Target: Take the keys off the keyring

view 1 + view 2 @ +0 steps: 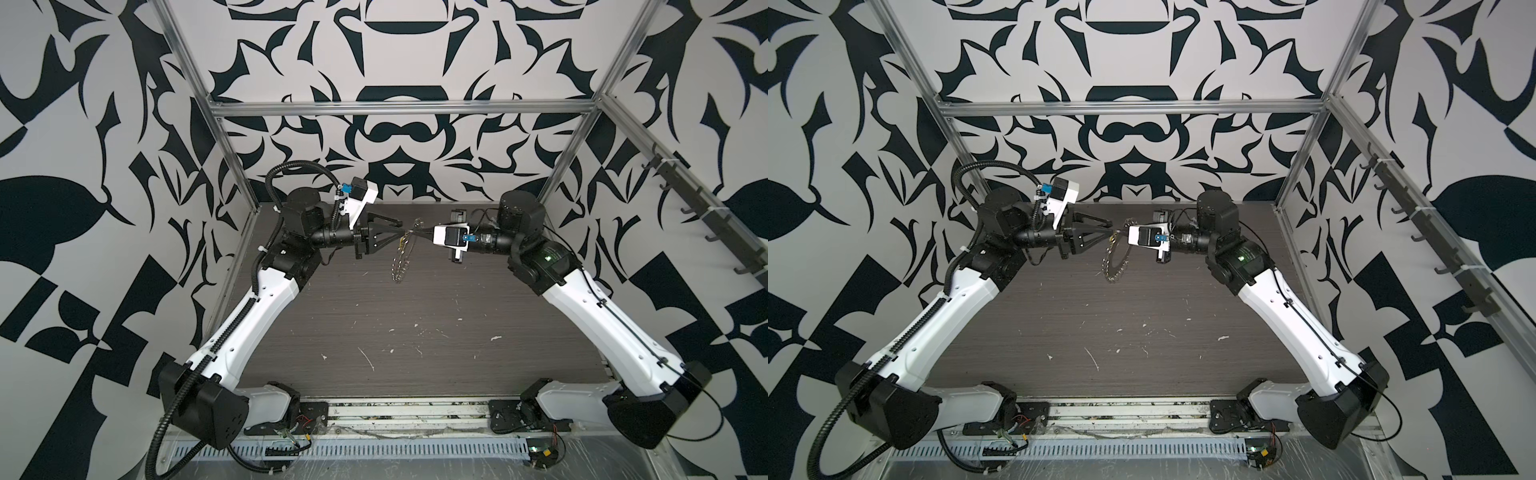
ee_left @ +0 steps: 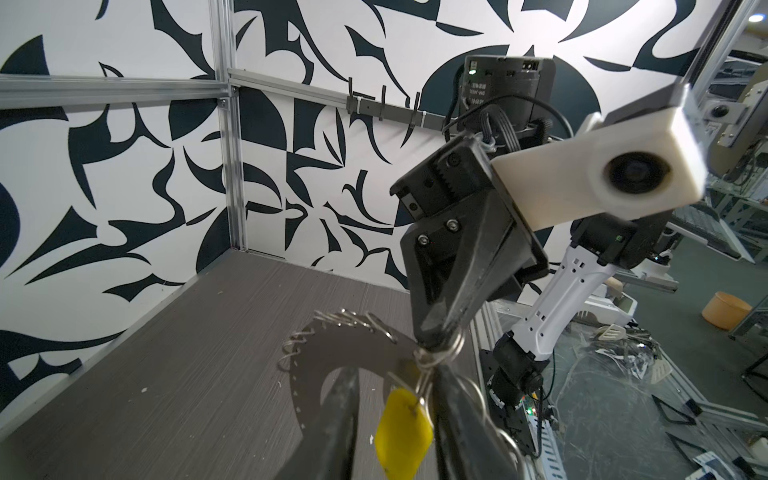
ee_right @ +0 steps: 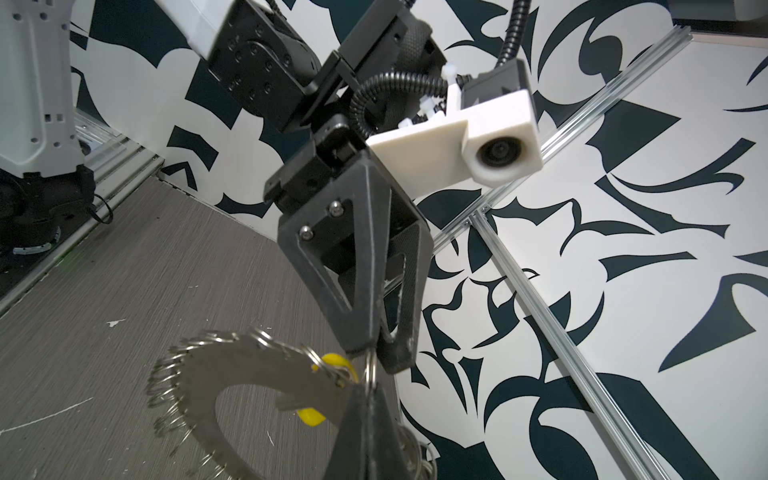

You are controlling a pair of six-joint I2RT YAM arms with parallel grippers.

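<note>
The keyring (image 1: 400, 262) (image 1: 1113, 262), a flat silver hoop fringed with small wire rings, hangs in the air over the back of the table, between both grippers. My right gripper (image 3: 368, 384) (image 1: 419, 232) is shut on a wire ring at the hoop's rim (image 2: 432, 353). The keys, a yellow tag (image 2: 401, 432) (image 3: 309, 417), dangle from the same cluster of rings. My left gripper (image 2: 392, 372) (image 1: 402, 233) stands round the tag. Its jaws are narrowed but apart, with a gap showing beside the tag. The hoop hides part of the tag in the right wrist view.
The dark wood-grain table (image 1: 415, 332) carries white paint flecks (image 1: 368, 358). Aluminium frame posts (image 1: 237, 166) and patterned walls close in the back and sides. A rail of hooks (image 1: 706, 216) runs along the right wall. Both arm bases sit at the front edge.
</note>
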